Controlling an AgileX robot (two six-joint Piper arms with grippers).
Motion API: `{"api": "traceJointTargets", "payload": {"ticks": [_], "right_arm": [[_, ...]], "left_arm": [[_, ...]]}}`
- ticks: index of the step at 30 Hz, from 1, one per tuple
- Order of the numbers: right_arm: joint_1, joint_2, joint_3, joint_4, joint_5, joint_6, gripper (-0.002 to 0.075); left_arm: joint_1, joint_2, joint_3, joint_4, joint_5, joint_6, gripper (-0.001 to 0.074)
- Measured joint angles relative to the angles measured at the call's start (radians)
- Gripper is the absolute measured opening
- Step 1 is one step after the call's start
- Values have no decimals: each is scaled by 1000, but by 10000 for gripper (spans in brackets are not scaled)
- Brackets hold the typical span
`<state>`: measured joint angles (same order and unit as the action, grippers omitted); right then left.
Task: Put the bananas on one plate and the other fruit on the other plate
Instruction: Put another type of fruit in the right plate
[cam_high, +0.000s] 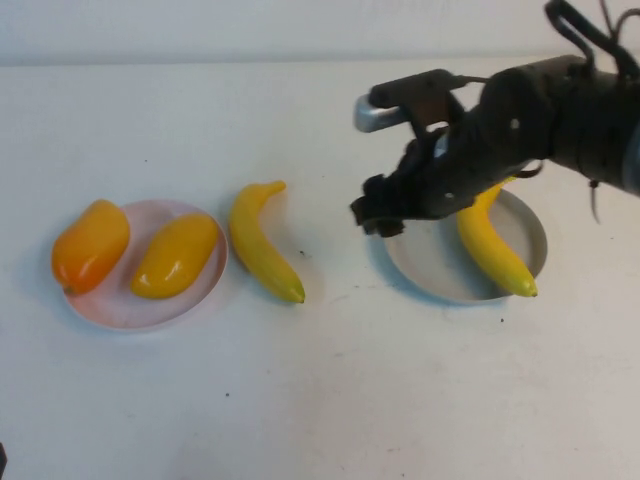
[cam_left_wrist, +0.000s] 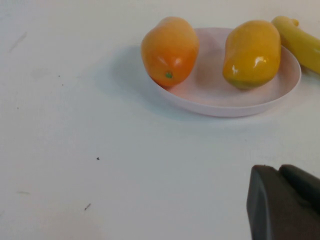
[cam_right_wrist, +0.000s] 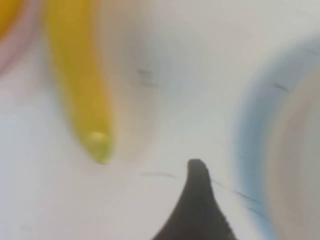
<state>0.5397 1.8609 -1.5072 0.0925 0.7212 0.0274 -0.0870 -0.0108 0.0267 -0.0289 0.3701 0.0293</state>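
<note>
One long, curved yellow plastic banana (cam_high: 263, 243) lies on the bare white worktop (cam_high: 320, 400), just beside the right edge of the round pale pink plate (cam_high: 120, 308) and well apart from the round, shallow grey-blue plate (cam_high: 430, 275) where it belongs. A second smooth yellow banana (cam_high: 492, 248) already lies across that grey-blue plate, its greenish tip reaching the rim, so half the banana sorting looks done. Both plump, glossy orange-yellow mango-like fruits (cam_high: 91, 246) (cam_high: 176, 254) sit side by side on the pink plate, the left one deeper orange and overhanging the rim; that part of the task appears finished. The right gripper (cam_high: 378, 212), black and boxy, hangs above the worktop at the left rim of the grey-blue plate, between the two bananas; it holds nothing, and its fingers are spread. Its wrist view shows the loose banana's greenish tip ahead, suggesting it is placed to reach for that fruit. The left gripper (cam_left_wrist: 285, 202) shows only as a dark corner in its own wrist view, low over the worktop near the pink plate; its fingers are pressed together, holding nothing.
</note>
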Motion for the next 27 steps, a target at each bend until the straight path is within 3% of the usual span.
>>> {"api": "traceJointTargets", "payload": {"ticks": [8, 18, 27], "right_arm": [[143, 201, -243, 88, 44, -213, 476], [162, 423, -502, 128, 163, -271, 524], [169, 493, -539, 122, 163, -293, 507]], "left_arm": [[0, 0, 0, 0, 0, 0, -4], [0, 0, 0, 0, 0, 0, -4], [0, 0, 0, 0, 0, 0, -4]]}}
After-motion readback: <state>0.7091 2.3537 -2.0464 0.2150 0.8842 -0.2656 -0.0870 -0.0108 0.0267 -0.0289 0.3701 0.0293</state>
